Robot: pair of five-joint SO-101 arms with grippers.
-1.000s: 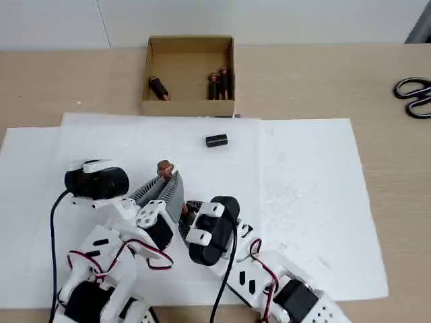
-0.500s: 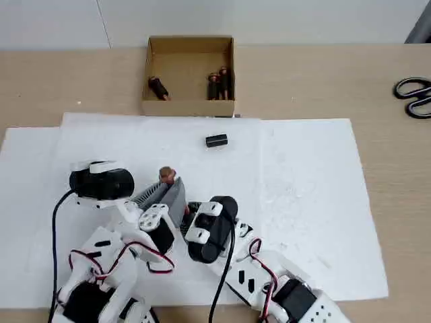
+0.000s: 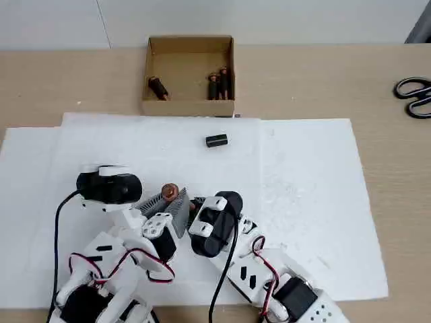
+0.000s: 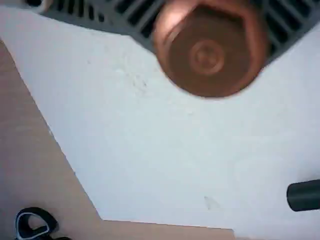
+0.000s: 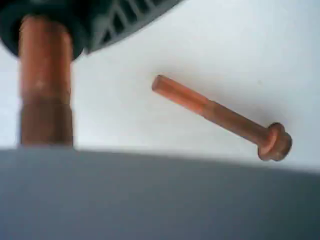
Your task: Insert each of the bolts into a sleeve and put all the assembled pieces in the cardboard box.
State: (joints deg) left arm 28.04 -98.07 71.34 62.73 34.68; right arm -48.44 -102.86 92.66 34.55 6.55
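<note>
The high view looks down at a slant from a fixed point above the table. The arms' bases are at its near edge, and it takes in the whole white paper sheet out to the far edge. The left wrist view sits very close to a bolt, seeing its head end-on, and looks past it across the sheet toward the table's right edge. It shares the black sleeve and the scissors with the high view. The right wrist view hangs just above the paper, side-on to a loose bolt.
</note>
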